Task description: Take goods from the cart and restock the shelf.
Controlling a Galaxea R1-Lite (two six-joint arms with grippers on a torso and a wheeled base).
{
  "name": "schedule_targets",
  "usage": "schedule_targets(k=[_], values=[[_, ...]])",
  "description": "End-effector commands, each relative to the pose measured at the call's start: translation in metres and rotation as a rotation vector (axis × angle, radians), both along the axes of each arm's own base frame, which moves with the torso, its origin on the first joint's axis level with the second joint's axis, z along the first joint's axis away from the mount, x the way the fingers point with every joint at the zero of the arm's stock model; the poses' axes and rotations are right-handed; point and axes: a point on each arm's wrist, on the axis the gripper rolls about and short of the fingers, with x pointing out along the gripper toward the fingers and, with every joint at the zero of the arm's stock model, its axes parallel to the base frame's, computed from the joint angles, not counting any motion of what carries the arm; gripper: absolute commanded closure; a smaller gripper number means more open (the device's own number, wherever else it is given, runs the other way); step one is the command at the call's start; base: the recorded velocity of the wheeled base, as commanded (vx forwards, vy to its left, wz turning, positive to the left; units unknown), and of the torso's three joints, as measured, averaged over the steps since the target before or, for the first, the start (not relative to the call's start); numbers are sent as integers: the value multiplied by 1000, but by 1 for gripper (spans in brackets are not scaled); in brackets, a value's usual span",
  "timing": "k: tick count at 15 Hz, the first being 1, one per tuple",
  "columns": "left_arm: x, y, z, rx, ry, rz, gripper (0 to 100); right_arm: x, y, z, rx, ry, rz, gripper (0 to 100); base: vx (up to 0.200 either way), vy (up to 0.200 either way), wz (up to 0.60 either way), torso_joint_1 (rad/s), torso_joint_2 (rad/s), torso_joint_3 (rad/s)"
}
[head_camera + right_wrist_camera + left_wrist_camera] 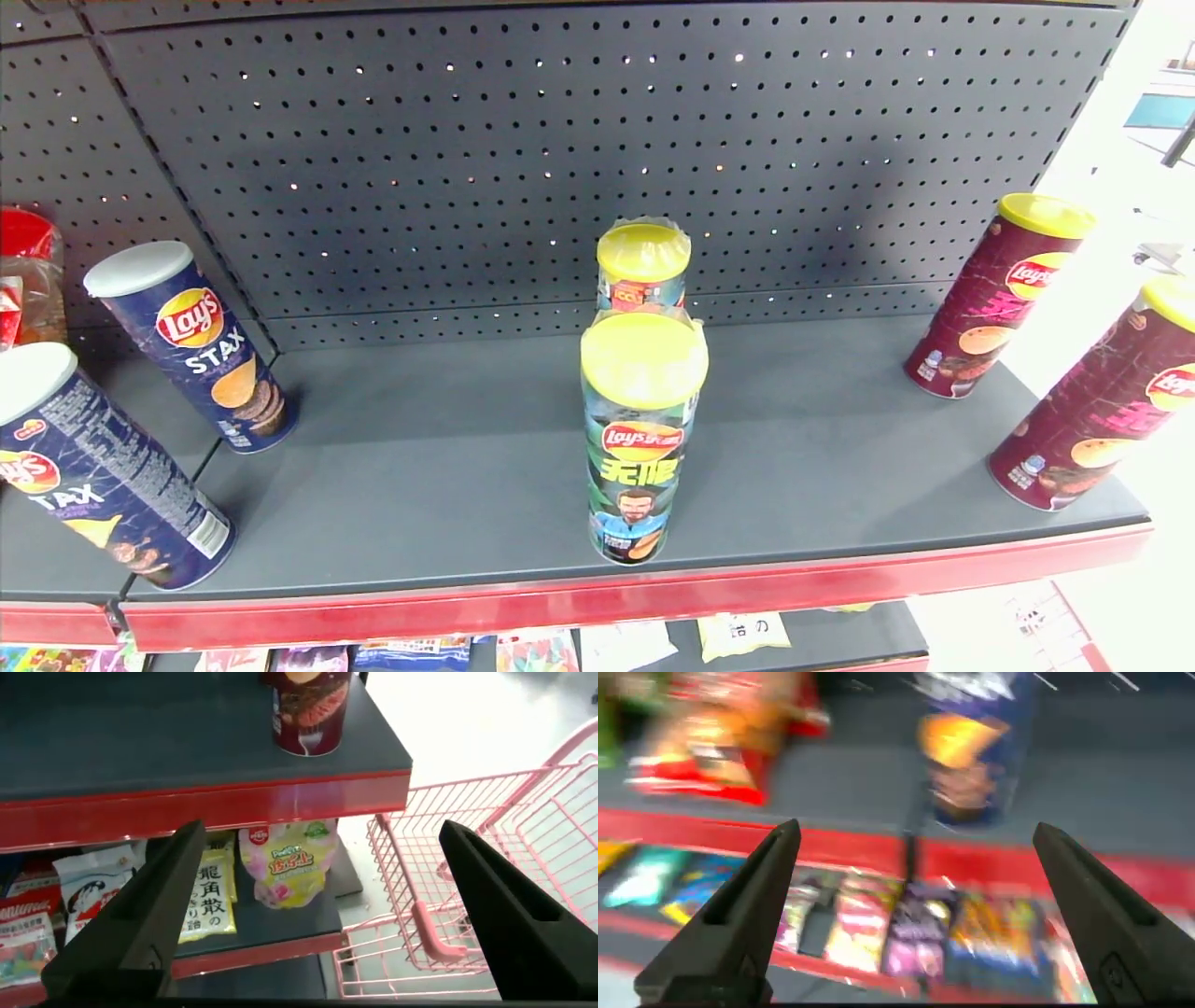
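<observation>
My left gripper (915, 831) hangs spread and empty before the shelf (448, 467) edge. My right gripper (322, 826), likewise released, sits low near the pink cart (430, 933). A green can (639, 439) stands at head-view centre, blue cans (191, 345) at left, maroon cans (994, 294) at right.

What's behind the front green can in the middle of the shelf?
A second yellow-lidded can stands behind the front green can; only its top shows, the rest is covered.

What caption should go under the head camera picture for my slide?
Blue chip cans, green chip cans and maroon chip cans stand on the dark shelf.
</observation>
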Motion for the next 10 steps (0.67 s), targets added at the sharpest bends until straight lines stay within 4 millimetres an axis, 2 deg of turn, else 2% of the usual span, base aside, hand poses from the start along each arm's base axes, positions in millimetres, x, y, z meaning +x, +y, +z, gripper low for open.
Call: schedule_targets(k=[1,3,4,7,8,9,10], values=[[6,2,-20,-46,21,21,0,0,0,0,8,5,-6,0,0,0,0,0,0,0],[7,-3,-20,-60,28,-231,0,1,1,-3,50,18,22,0,0,0,0,0,0,0],[7,-4,-20,-28,36,-265,0,0,2,-7,54,66,71,0,0,0,0,0,0,0],[7,-3,-20,-22,37,-305,0,0,2,-6,49,55,93,0,0,0,0,0,0,0],[6,-1,-21,-19,36,-435,0,0,2,-6,50,55,117,0,0,0,0,0,0,0],[5,0,-24,-22,53,-463,0,-1,0,-6,49,42,195,0,0,0,0,0,0,0],[4,0,-25,-33,45,-418,0,-3,0,-7,47,15,225,0,0,0,0,0,0,0]])
